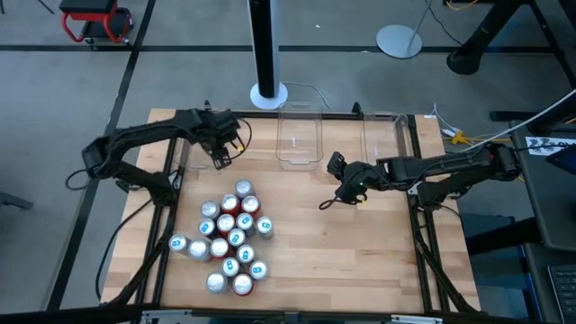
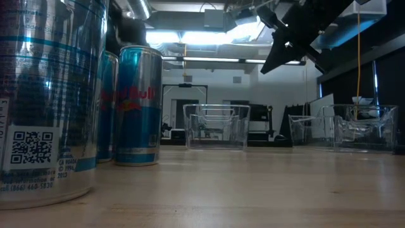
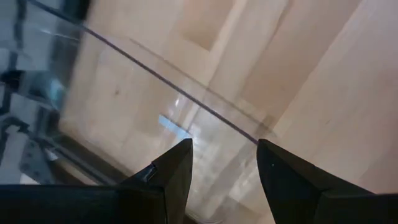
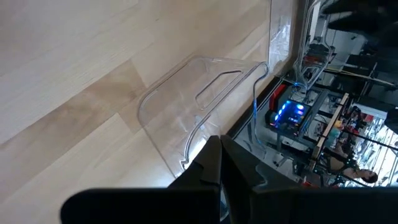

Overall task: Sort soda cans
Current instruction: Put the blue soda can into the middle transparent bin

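Note:
Several soda cans [image 1: 230, 238], red, blue and silver, stand upright in a cluster on the wooden table's near left. In the low view two blue-and-silver cans [image 2: 134, 104] loom close at the left. My left gripper [image 1: 220, 160] hangs open beyond the cluster, toward the far left, its fingers pointing down with nothing between them [image 3: 224, 155]. Under it lies the rim of a clear plastic bin [image 3: 186, 87]. My right gripper [image 1: 333, 200] is shut and empty, raised over the table's middle [image 2: 266, 66], right of the cans.
A clear bin [image 1: 300, 135] stands at the far middle of the table, and another [image 2: 345, 126] stands to its right. A black post [image 1: 264, 45] rises behind the far edge. Bare wood lies at the near right [image 1: 360, 261].

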Available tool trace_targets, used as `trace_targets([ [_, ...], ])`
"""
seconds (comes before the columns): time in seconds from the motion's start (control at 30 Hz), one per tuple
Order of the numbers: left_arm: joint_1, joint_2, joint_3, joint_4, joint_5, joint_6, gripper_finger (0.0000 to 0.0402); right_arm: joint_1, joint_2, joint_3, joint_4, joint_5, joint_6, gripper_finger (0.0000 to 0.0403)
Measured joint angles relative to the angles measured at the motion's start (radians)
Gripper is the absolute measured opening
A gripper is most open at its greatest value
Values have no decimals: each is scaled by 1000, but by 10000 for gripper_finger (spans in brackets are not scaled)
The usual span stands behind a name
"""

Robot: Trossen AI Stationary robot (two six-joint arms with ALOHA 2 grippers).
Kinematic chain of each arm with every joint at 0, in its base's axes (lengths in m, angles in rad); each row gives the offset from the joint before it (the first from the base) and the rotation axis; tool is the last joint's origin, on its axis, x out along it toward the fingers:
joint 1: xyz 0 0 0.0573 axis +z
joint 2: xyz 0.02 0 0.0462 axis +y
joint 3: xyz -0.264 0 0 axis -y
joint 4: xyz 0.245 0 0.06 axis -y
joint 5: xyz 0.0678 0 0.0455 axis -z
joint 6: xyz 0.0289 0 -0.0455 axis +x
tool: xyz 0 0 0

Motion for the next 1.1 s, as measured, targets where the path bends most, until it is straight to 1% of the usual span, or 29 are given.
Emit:
trace_targets([
  [0.2,-85,-232,7,85,15,-29,170,0,0,0,41,0,0,5],
  [0.3,-151,-356,-18,140,16,-53,170,0,0,0,56,0,-1,5],
  [0.4,-228,-473,-80,209,19,-68,170,0,0,0,78,0,0,5],
  [0.5,-305,-577,-160,292,19,-118,170,0,0,0,99,0,-1,5],
  [0.6,-381,-640,-225,372,19,-144,170,0,0,0,140,0,0,5],
  [0.7,-438,-669,-292,436,19,-139,170,0,0,0,181,-12,3,5],
  [0.8,-479,-675,-371,523,14,-141,170,0,9,0,236,-104,39,5],
  [0.9,-519,-666,-461,693,15,-127,170,0,39,0,292,-222,72,17],
  [1.0,-551,-659,-521,817,15,-80,170,0,94,0,356,-305,130,53],
  [1.1,-574,-659,-555,886,15,-50,170,1,163,0,434,-409,186,109],
])
